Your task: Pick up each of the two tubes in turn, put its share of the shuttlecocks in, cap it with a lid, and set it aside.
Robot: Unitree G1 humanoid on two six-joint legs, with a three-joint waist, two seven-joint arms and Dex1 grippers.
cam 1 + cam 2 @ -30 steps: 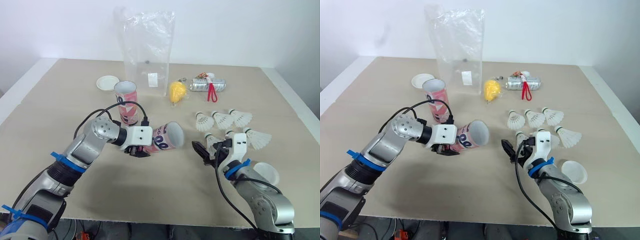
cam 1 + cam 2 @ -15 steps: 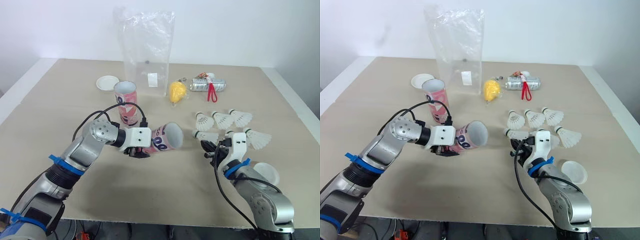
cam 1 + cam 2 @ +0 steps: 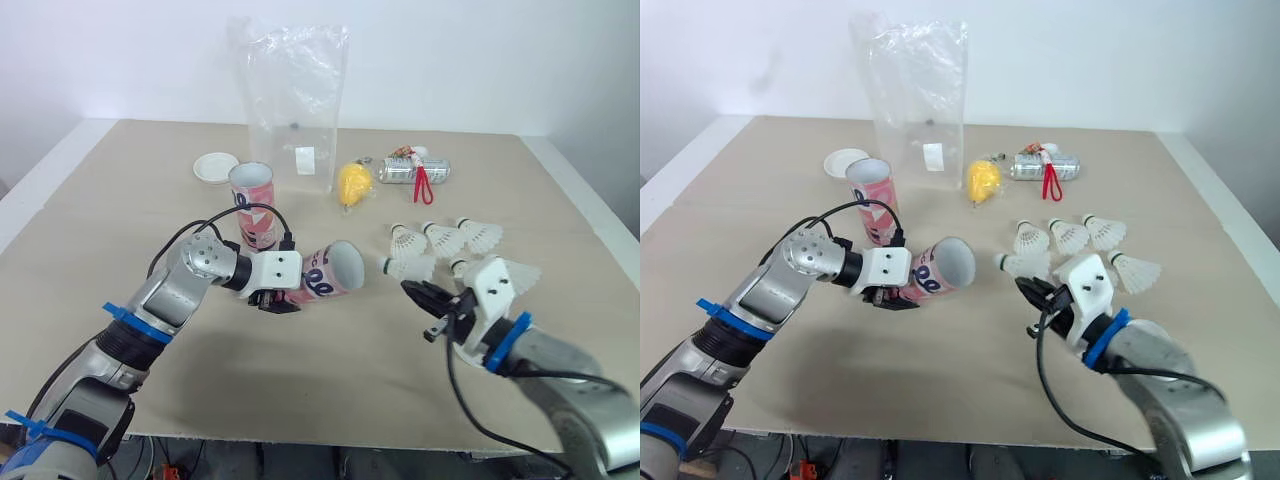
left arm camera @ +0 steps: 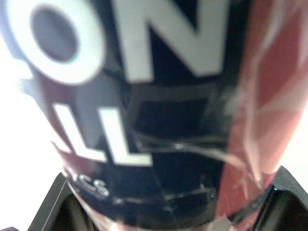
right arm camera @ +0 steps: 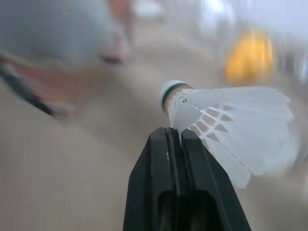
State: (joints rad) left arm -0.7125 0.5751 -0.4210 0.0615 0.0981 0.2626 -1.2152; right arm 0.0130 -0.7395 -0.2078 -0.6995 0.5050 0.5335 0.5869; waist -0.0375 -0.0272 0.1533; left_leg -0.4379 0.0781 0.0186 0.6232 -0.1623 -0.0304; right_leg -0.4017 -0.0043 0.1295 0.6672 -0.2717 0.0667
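Beige table (image 3: 300, 390), white wall behind. Item: one shuttlecock (image 3: 406, 267), pinched by its feather skirt in the closed right gripper (image 5: 173, 134), cork end directed at the open mouth of the tilted pink tube (image 3: 328, 272). That tube is clamped in the left gripper (image 3: 277, 299), its long axis laid toward the shuttlecock, near but apart. A second tube (image 3: 252, 205) is stood upright behind, and loose shuttlecocks (image 3: 445, 238) are laid beyond.

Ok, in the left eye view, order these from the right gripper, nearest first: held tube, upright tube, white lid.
1. Held tube, just left of the right gripper.
2. Upright tube, farther left and back.
3. White lid, farthest back left.
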